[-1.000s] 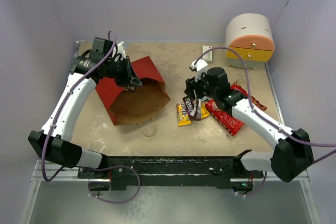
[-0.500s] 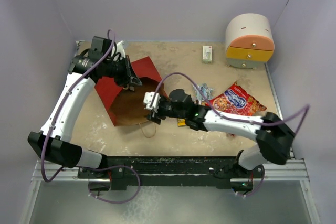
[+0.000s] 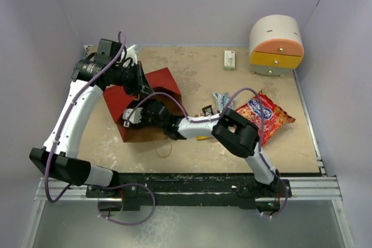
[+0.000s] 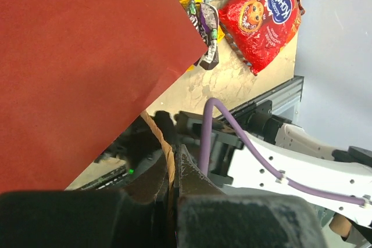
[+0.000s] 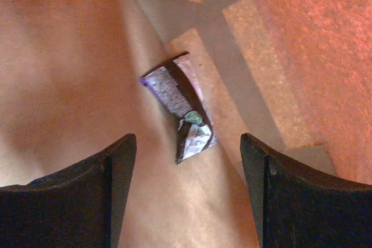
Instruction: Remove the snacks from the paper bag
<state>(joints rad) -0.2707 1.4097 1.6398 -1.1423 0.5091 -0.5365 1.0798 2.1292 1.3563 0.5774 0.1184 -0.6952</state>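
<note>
On the tan surface [image 3: 197, 71] the paper bag [image 3: 165, 79] lay sideways, left tool [image 4: 174, 169] clamped on its cord handle. Inside, a small candy bar [image 5: 185, 108] sat before the wide-open, empty right tool [image 5: 186, 143]; likely light and slippery, best pinched mid-wrapper.

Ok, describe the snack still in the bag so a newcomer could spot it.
Find the red paper bag lying open at the table's left. On its brown inside, ahead of the open right gripper, lies one small candy bar. Silvery-purple and dark brown, it alone is inside; other snacks lie outside.
</note>
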